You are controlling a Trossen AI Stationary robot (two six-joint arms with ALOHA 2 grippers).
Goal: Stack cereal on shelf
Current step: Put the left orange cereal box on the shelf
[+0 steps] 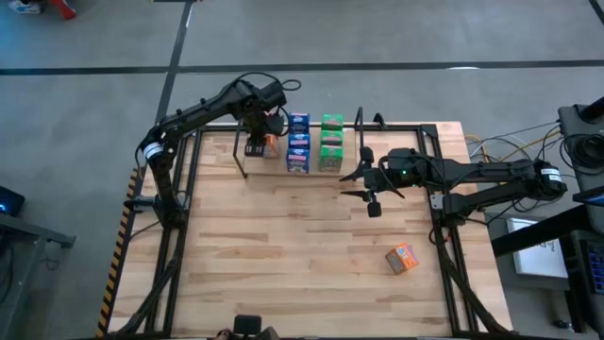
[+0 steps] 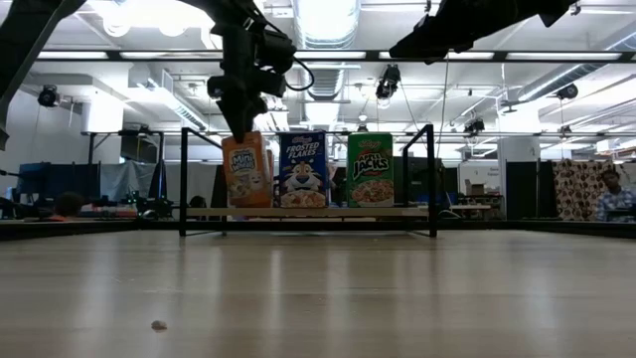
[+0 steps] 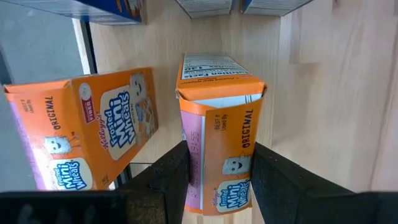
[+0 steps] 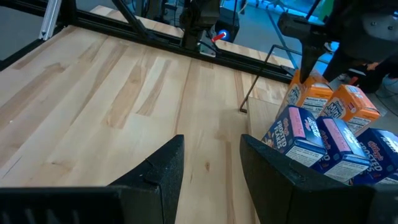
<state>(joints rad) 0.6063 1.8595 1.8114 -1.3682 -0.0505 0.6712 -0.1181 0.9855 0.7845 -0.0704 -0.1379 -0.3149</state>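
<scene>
The shelf (image 1: 242, 159) stands at the table's far edge, and its black hoop ends show in the low view (image 2: 432, 179). On it stand blue cereal boxes (image 1: 298, 144), green ones (image 1: 331, 142) and an orange one (image 3: 87, 130). My left gripper (image 1: 255, 144) is shut on another orange box (image 2: 245, 171) at the shelf's left end. A third orange box (image 1: 402, 258) lies on the table at the near right. My right gripper (image 1: 366, 187) is open and empty in front of the shelf's right end. My left gripper pinches the orange box between its two fingers (image 3: 168, 180) on two opposite sides (image 3: 198, 163), near its upper end. The fingers come from above, pointing down. The box hangs slightly tilted beside the other orange box. Whether its lower end (image 2: 248, 202) touches the shelf, I cannot tell.
Bare wooden tabletop (image 1: 283, 246) lies between the shelf and the near edge. Black frame rails (image 1: 444, 217) run along the table's left and right sides. A small crumb (image 2: 157, 324) lies near the front. People sit in the room beyond the table.
</scene>
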